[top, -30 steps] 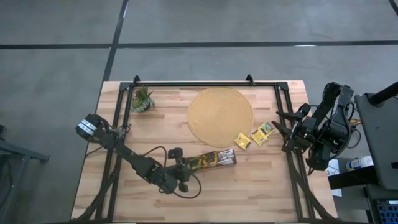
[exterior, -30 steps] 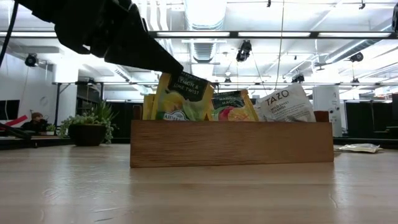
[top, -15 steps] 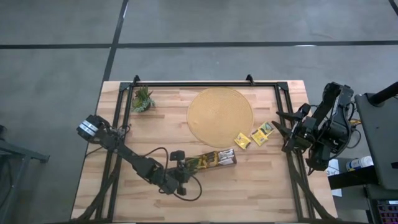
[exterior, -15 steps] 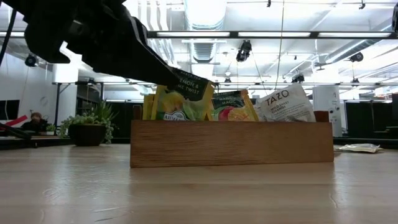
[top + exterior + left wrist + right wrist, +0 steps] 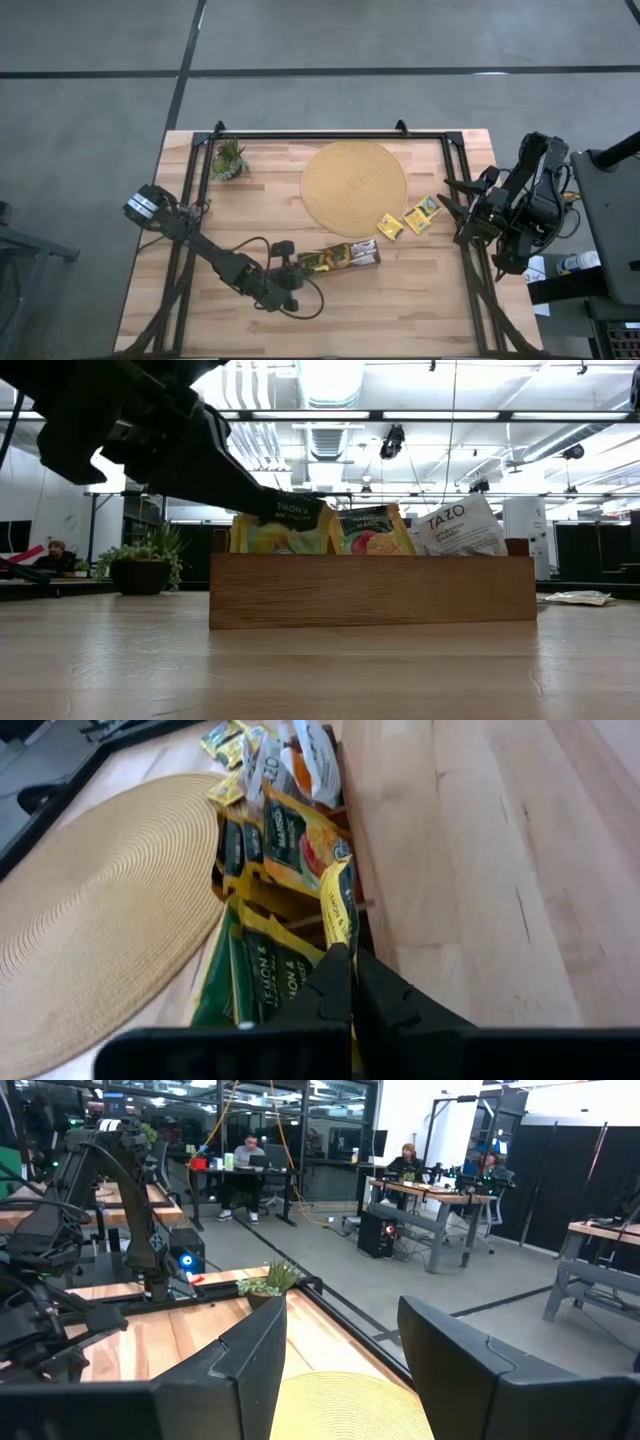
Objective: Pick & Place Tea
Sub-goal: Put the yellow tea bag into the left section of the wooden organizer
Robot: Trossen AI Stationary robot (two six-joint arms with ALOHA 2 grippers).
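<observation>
A brown oblong tray (image 5: 368, 262) near the table's front holds several upright tea sachets (image 5: 372, 530), mostly yellow. My left gripper (image 5: 298, 264) stands at the tray's left end, shut on a yellow sachet (image 5: 338, 910) there. Three more yellow sachets (image 5: 389, 225) (image 5: 421, 214) lie flat on the wood beside the round straw mat (image 5: 354, 187). My right gripper (image 5: 345, 1370) waits open at the table's right edge (image 5: 458, 210), touching nothing. My left gripper pinches the top edge (image 5: 341, 942) of the yellow sachet between its two fingers. In the low view the fingers slant down from the table's left onto the dark top band (image 5: 292, 513). The sachet's lower part stays inside the tray, among the other sachets.
A small green plant (image 5: 229, 160) stands at the far left corner. A black frame (image 5: 330, 135) runs round the table's edges. Bare wood lies in front of the tray (image 5: 370, 592) and left of the mat.
My left gripper has shut on the top of the yellow sachet at the tray's left end and sunk a little. The sachet's top now sits lower in the tray than it did a second ago. The right arm has kept still.
</observation>
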